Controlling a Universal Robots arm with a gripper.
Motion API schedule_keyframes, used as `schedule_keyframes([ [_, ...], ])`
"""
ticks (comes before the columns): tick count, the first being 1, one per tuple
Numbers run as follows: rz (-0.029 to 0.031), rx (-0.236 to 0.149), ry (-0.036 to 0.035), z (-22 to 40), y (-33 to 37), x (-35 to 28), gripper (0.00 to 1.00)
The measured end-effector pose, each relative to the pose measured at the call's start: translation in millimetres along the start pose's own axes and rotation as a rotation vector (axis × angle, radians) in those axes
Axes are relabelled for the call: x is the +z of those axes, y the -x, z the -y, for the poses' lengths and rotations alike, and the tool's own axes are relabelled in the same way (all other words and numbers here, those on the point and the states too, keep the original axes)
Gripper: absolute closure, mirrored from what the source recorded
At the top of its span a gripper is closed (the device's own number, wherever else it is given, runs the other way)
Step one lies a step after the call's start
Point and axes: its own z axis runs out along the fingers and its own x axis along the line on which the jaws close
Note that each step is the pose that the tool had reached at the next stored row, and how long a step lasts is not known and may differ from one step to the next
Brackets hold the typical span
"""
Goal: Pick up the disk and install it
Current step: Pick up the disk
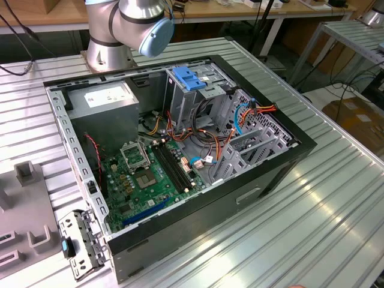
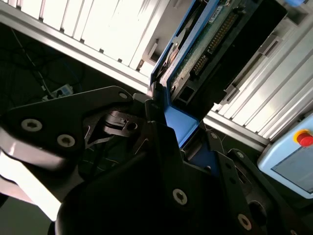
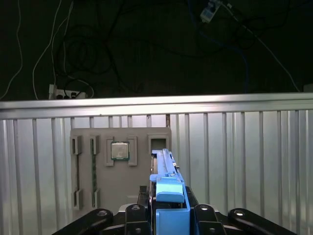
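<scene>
In both wrist views my gripper is shut on the disk, which stands on edge between the dark fingers. In the second wrist view the disk shows its green circuit board, a row of connector pins and its bright blue rail frame. The first wrist view looks down past the disk's blue edge onto a grey fixture tray on the ribbed metal table. The open computer case lies on its side in the exterior view, with a drive cage at its far end.
A blue ribbed bracket sits on top of the drive cage. A grey power-supply box, a green motherboard and loose cables fill the case. The tray holds a processor chip. The arm's base stands behind the case.
</scene>
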Motion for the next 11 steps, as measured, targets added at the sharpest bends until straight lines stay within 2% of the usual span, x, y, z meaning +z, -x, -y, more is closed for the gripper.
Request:
schedule_keyframes([
  [11, -0.0001, 0.0, 0.0035, 0.4, -0.1, -10.8, 0.63],
])
